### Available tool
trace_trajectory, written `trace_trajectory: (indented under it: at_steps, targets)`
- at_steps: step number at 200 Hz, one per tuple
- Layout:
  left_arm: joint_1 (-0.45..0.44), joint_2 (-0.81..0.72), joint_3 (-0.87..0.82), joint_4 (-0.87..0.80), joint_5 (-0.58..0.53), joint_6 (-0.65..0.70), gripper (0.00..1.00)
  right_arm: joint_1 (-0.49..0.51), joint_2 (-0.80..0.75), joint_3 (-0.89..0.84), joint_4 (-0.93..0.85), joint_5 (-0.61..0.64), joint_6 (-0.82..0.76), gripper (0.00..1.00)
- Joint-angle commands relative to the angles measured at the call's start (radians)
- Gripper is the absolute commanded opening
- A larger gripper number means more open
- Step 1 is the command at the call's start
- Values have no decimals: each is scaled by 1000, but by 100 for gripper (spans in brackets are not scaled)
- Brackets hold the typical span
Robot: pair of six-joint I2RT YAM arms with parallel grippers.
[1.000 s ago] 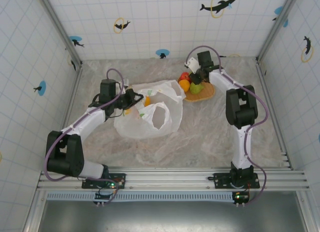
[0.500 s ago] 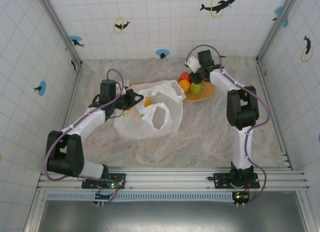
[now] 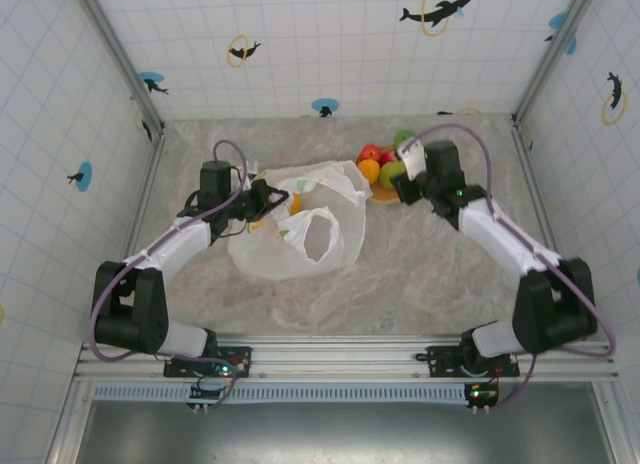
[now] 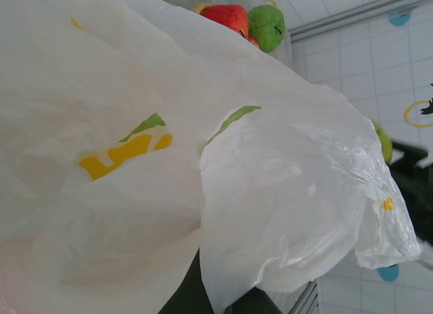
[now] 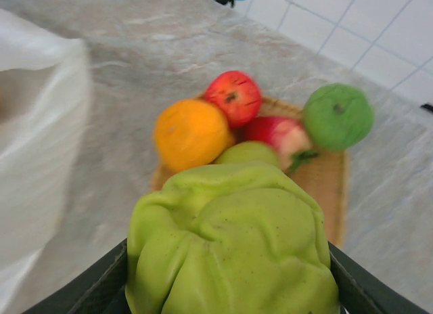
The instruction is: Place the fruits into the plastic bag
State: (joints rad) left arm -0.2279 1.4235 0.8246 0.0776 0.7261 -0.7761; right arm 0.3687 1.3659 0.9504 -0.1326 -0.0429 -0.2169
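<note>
The left pincer (image 3: 262, 199) is closed on the edge of the bag (image 3: 290, 249). The bag lies crumpled on the counter (image 3: 420, 274), near the middle. The right pincer (image 3: 398, 176) grips a green pear (image 5: 230, 239) over the tray (image 5: 333, 189), which sits just beside the bag's far right corner. On the tray are an orange (image 5: 191, 133), a red apple (image 5: 233, 96), a green apple (image 5: 337, 116), a second red apple (image 5: 281, 132) and a second pear (image 5: 247, 151), all bunched close together.
</note>
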Motion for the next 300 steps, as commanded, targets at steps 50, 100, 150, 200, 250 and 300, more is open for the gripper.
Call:
trace_trajectory:
  at_steps: [50, 100, 150, 200, 250, 300]
  targets:
    - [3, 2, -24, 51, 45, -37, 0, 193, -336, -444, 330, -177, 381, 46]
    - [-1, -4, -28, 57, 47, -36, 0, 352, -155, -371, 494, -80, 371, 46]
    - [-16, -6, -29, 61, 51, -31, 0, 395, 6, -327, 690, -34, 428, 47]
    - [-29, -14, -28, 66, 60, -32, 0, 484, 192, -216, 774, 48, 496, 50]
    - [-39, -20, -32, 77, 66, -40, 0, 506, 377, -97, 747, 81, 668, 50]
    - [-40, -21, -35, 81, 63, -45, 0, 510, 485, -21, 738, -32, 859, 54]
